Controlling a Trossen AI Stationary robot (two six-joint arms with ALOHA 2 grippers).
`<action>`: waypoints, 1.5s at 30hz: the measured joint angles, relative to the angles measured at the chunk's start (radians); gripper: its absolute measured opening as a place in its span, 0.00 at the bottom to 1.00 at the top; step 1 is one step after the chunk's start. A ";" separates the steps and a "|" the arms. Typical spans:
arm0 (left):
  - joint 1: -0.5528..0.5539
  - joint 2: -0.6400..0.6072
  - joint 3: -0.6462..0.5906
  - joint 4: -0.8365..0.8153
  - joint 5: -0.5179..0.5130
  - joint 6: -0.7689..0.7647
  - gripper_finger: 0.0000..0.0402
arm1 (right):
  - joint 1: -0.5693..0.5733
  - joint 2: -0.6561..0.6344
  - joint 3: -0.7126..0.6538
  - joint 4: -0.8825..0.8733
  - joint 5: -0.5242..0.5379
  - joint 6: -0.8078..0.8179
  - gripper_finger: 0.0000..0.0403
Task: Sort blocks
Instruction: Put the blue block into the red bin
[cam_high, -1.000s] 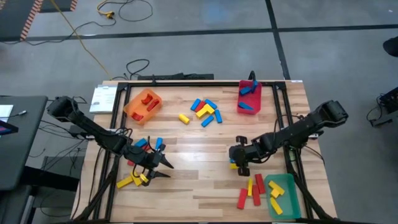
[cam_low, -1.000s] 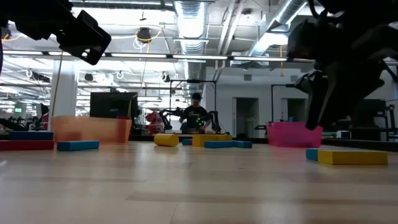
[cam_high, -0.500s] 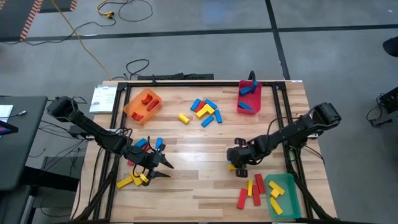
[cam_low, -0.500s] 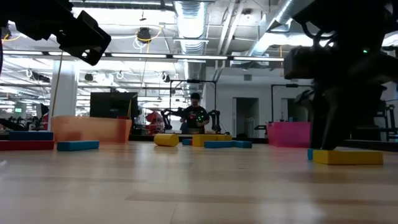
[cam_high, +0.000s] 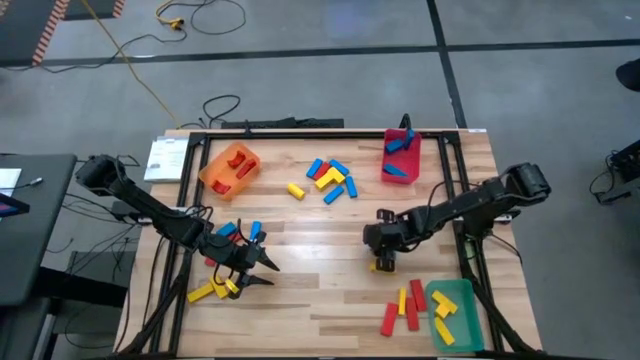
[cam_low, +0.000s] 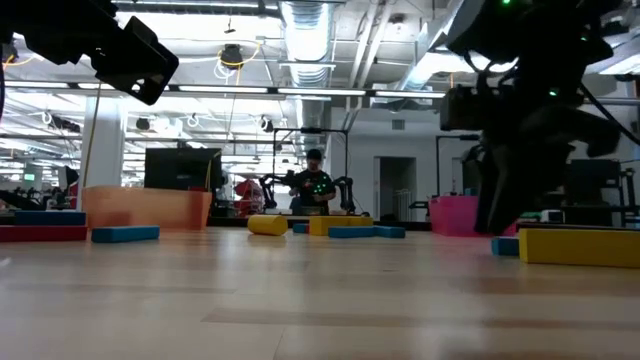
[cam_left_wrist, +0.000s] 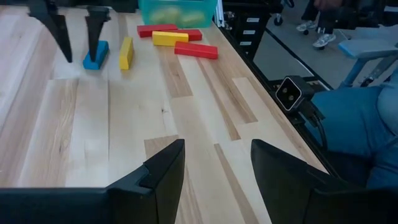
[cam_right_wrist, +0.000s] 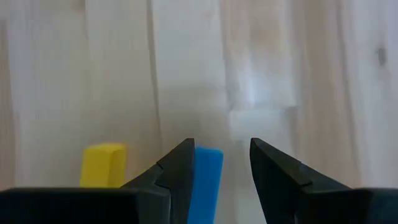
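1. Down by the green translucent bin, a small blue bar-shaped block lies flat on the wooden table, a yellow bar-shaped block just beside it.
2. The right gripper hangs over that pair, fingers apart, the blue one partly between them – lined up for a pick, I'd say, nothing gripped yet.
3. Compared with a second ago, it has slid away from the green bin, toward table centre.
4. Other blocks sit scattered well beyond the bin.
5. The left gripper waits far across from the bin, fingers open and empty, unmoved.
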 joint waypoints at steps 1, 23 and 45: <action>0.000 0.000 0.000 0.000 0.000 0.000 0.45 | -0.005 -0.001 0.001 0.002 0.000 -0.001 0.42; 0.000 0.000 0.000 -0.018 -0.015 0.037 0.45 | 0.068 -0.002 0.002 -0.094 -0.010 0.101 0.63; 0.000 0.000 0.000 -0.024 -0.019 0.034 0.45 | 0.195 -0.002 0.002 -0.304 -0.019 0.311 0.63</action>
